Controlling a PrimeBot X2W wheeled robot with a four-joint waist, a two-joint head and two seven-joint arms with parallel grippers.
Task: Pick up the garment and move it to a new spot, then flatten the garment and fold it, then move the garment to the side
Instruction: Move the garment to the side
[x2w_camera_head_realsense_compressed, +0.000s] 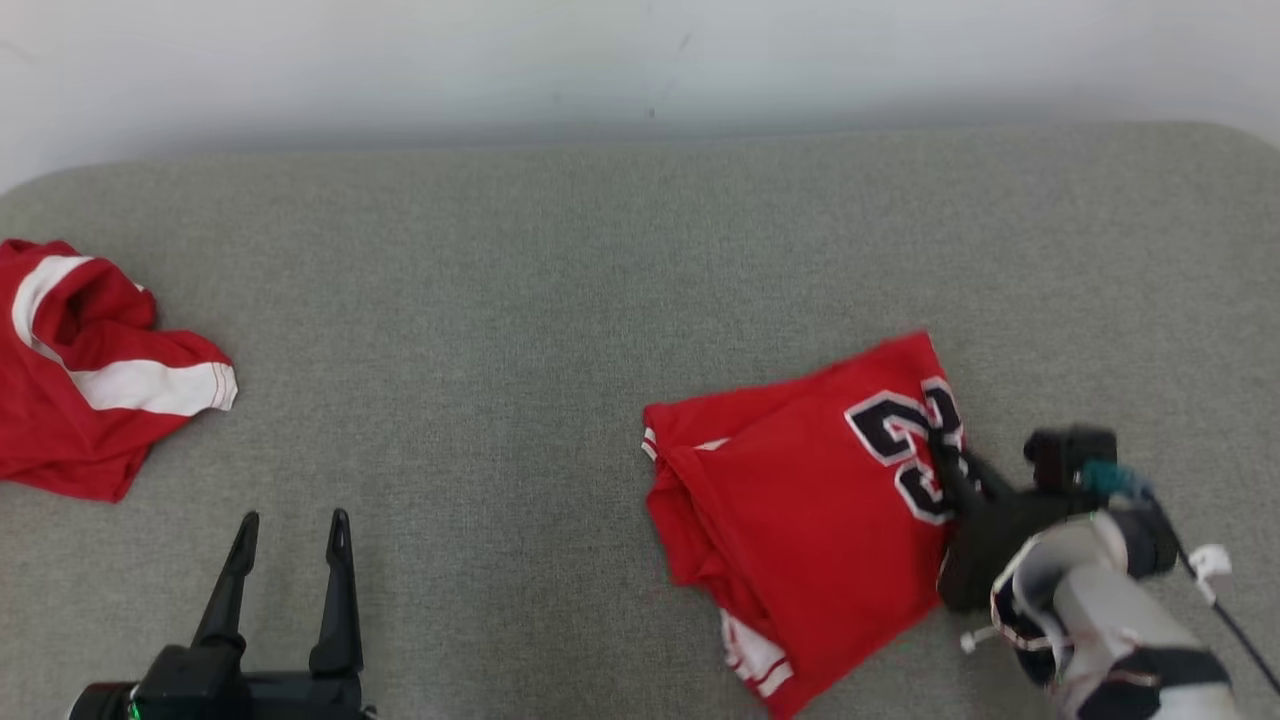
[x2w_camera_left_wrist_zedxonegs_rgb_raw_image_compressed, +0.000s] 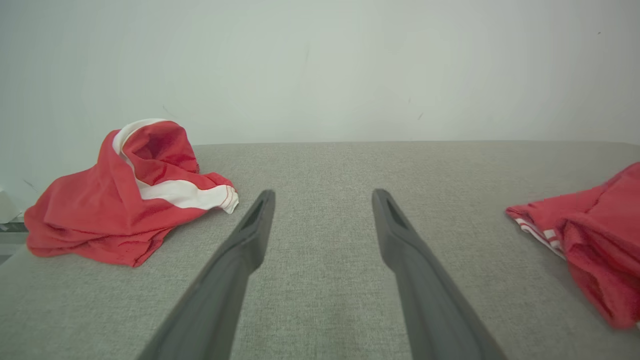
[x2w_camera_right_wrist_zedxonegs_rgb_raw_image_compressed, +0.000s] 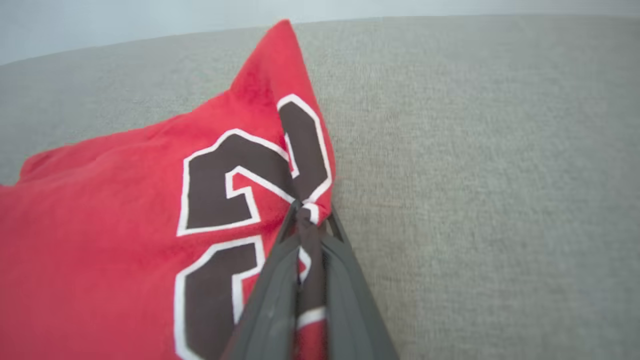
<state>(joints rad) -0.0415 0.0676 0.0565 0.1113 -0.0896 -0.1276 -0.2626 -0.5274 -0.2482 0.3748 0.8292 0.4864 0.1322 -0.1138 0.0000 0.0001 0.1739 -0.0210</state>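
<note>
The right end effector (x2w_camera_right_wrist_zedxonegs_rgb_raw_image_compressed: 306, 212) is standing closed, and its 2 long dark fingers (x2w_camera_right_wrist_zedxonegs_rgb_raw_image_compressed: 272, 310) are pinching the right edge of the folded red cloth jersey (x2w_camera_head_realsense_compressed: 800, 500) with dark numerals outlined in white. In the right wrist view a thin ridge of red and white fabric is showing between the 2 fingers. The tips are gripping just at the border of the print, where a "2" is reading clearly. In the head view this end effector is reaching in from the lower right, and its pale forearm (x2w_camera_head_realsense_compressed: 1100, 610) with black cables is lying behind it. The jersey is resting on the right half of the grey woven fabric surface (x2w_camera_head_realsense_compressed: 500, 300), folded into a tilted rectangle, with a white-striped hem peeking out at its near corner.

The left end effector (x2w_camera_head_realsense_compressed: 293, 520) is hovering at the lower left of the head view with its 2 fingers spread wide apart. It is holding nothing, and the grey surface is showing between them. A crumpled red cloth garment with broad white stripes (x2w_camera_head_realsense_compressed: 70, 400) is lying in a heap at the left edge of the surface, well apart from the jersey and from both end effectors. A plain white wall (x2w_camera_head_realsense_compressed: 600, 60) is rising behind the far edge of the surface.
</note>
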